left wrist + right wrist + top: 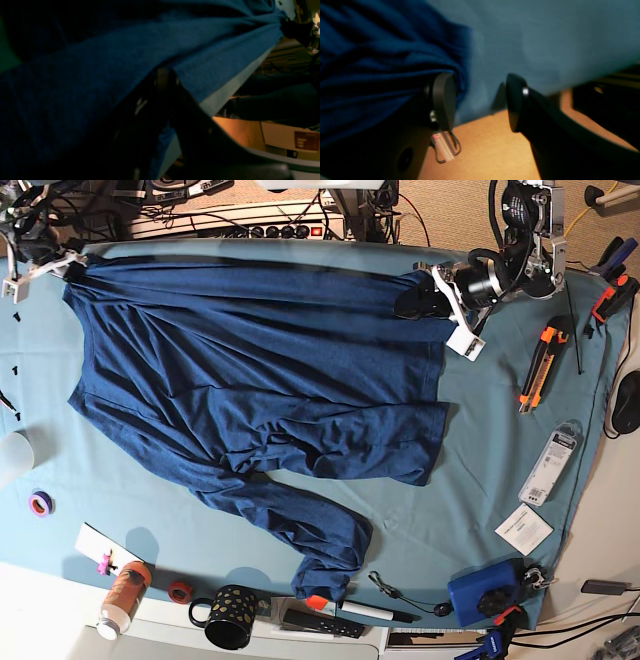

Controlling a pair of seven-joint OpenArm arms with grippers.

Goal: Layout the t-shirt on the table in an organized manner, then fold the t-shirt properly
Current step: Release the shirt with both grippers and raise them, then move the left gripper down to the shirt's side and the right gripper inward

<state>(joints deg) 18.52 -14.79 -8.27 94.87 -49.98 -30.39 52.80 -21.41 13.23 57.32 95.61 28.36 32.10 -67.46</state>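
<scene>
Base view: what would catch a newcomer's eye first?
The large dark navy-blue fabric t-shirt sprawls across the light teal cloth-covered table, one sleeve trailing toward the near edge. The left gripper pinches its far right corner; the right gripper is at the far left corner, open.

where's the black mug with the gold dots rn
In the base view, the black mug stands at the table's near edge, left of centre, between a red tape ring and a marker.

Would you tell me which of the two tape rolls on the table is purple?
The roll at the table's left edge; the roll beside the mug is red.
</scene>
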